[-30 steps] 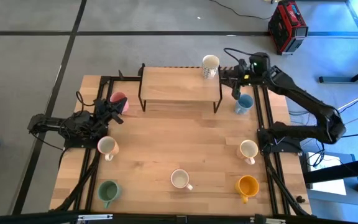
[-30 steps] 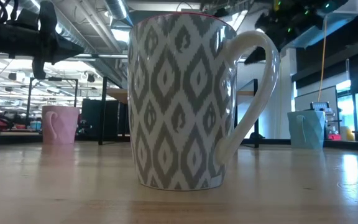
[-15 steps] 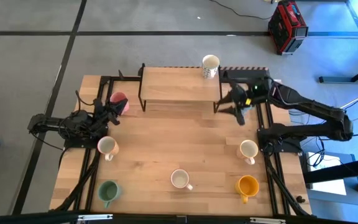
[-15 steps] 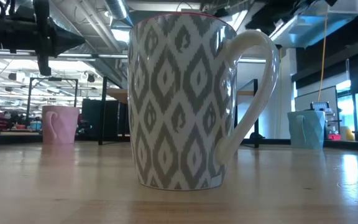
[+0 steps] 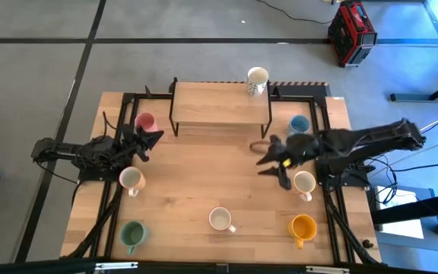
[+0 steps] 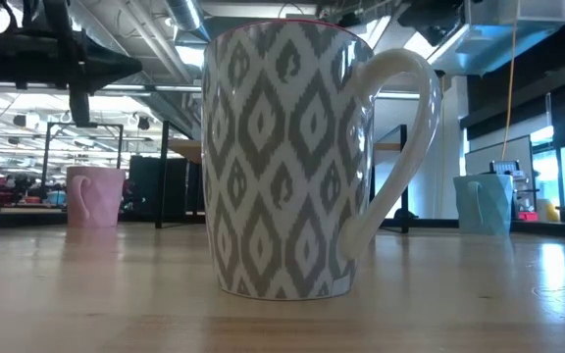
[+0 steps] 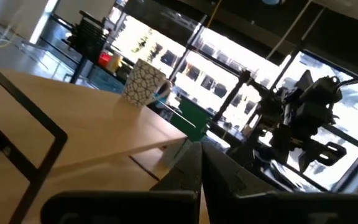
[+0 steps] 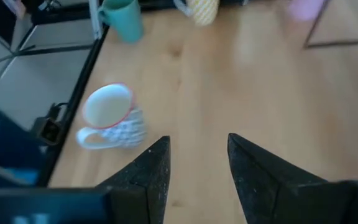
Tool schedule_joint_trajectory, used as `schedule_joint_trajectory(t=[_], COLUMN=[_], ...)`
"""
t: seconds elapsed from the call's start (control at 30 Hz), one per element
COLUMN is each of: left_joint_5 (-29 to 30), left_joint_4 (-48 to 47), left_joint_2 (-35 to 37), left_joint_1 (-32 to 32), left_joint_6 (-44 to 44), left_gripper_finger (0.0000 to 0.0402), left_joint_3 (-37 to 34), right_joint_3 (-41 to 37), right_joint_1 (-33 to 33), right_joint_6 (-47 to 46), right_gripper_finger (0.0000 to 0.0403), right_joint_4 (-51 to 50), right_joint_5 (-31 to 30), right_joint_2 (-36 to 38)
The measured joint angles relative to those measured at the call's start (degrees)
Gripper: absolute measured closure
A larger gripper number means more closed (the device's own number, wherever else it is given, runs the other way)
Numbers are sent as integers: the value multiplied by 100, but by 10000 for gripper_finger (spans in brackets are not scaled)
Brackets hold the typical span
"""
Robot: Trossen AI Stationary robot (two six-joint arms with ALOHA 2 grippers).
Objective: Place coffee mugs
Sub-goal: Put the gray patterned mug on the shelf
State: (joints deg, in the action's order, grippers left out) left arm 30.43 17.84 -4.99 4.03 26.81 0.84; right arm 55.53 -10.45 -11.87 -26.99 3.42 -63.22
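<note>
1. Mugs, eight in all, stand upright on the light wooden table (image 5: 204,183), and every interior that shows from above looks empty.
2. One cream speckled ceramic mug (image 5: 258,80) sits on the far right corner of the small wooden shelf with black metal legs (image 5: 219,105) at the table's far edge.
3. One pink mug (image 5: 144,122) stands left of the shelf, and one light blue mug (image 5: 299,125) stands right of it.
4. One cream mug with a pink rim (image 5: 131,180) is at mid left, and one green mug (image 5: 132,234) is at the near left corner.
5. One white mug with a grey diamond pattern (image 5: 220,220) stands at near centre and fills the low view.
6. One cream mug (image 5: 304,183) is at mid right, and one orange-yellow mug (image 5: 303,227) is at the near right corner.
7. Right gripper (image 5: 271,161) hovers over bare wood between the shelf and the mid-right cream mug, its two dark fingers (image 8: 148,171) parted with nothing between them.
8. Left gripper (image 5: 149,139) is raised beside the pink mug, fingers pressed together and empty.
9. Grey floor with dark lines surrounds the table, and one red box (image 5: 351,32) rests on it beyond the far right corner.
10. Ceiling pipes and lit windows show in the room behind.
</note>
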Motion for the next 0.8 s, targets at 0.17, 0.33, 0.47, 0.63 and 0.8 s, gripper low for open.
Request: schedule_joint_trajectory(t=[0.17,0.33,0.47,0.63,0.8], left_joint_5=[-498,-761,-769,-850,-909], left_joint_4=[-74,-73,-118,-171,-192], left_joint_2=[0,1,0,4,4], left_joint_1=[0,0,4,0,0], left_joint_6=[5,11,46,136,265], left_gripper_finger=[401,401,401,401,401], left_joint_3=[0,0,0,0,0], right_joint_3=[2,2,2,-76,-216], right_joint_1=[-571,-983,-1321,-1784,-2102], right_joint_6=[-497,-948,-1042,-1107,-1107], right_gripper_finger=[253,253,253,253,253], right_joint_4=[69,372,897,1650,2499], right_joint_5=[-359,-296,-281,-544,-738], right_joint_2=[-636,-1333,-1877,-2422,-3014])
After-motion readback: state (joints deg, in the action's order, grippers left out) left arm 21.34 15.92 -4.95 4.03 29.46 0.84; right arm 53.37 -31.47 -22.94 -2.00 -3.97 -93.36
